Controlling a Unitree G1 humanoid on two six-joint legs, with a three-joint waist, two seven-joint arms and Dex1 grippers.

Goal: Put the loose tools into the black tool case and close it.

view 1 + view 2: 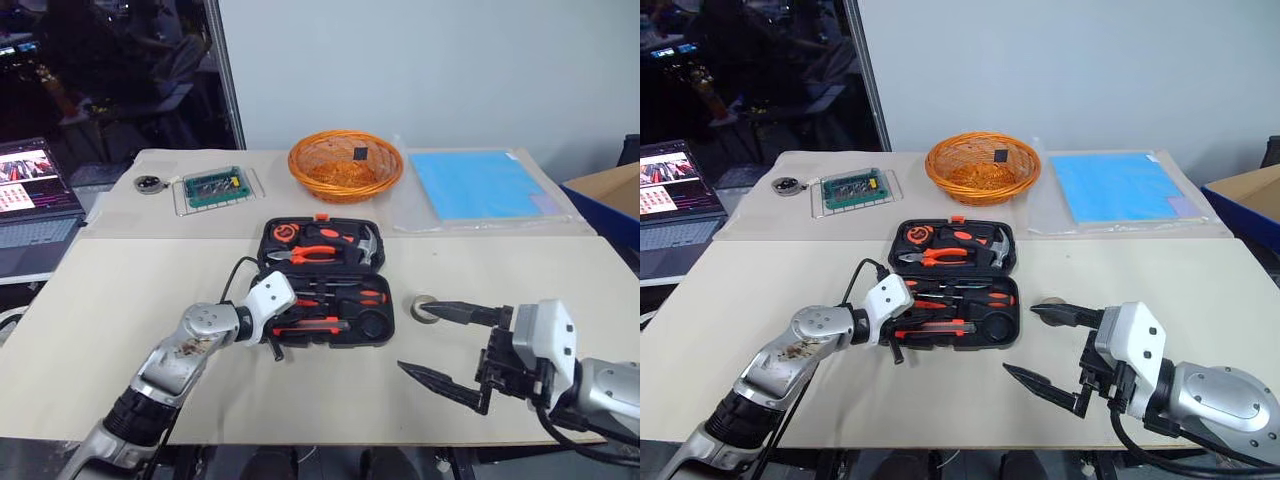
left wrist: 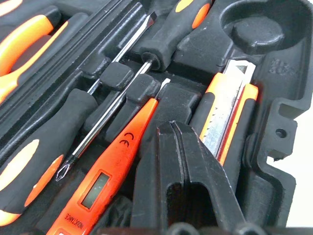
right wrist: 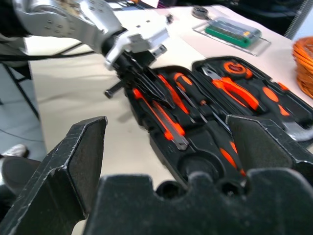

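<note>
- Left gripper (image 1: 902,338), pinched shut and empty, sits over the knife (image 2: 228,113) in the case (image 1: 902,232); a nudge could unseat it.
- Right gripper (image 1: 440,347) gapes wide beside the tape roll (image 1: 424,307); a careless sweep might knock it off the table (image 1: 100,330).

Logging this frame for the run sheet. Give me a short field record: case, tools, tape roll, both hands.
case: black tool case, open on the table
tools in case: screwdrivers and utility knife lie in the near half's recesses
tape roll: small roll on the table, right of the case, outside it
left hand: shut, holding nothing, tips over the near half of the case
right hand: open, holding nothing, upper finger tip at the roll
lid: not closed
</note>
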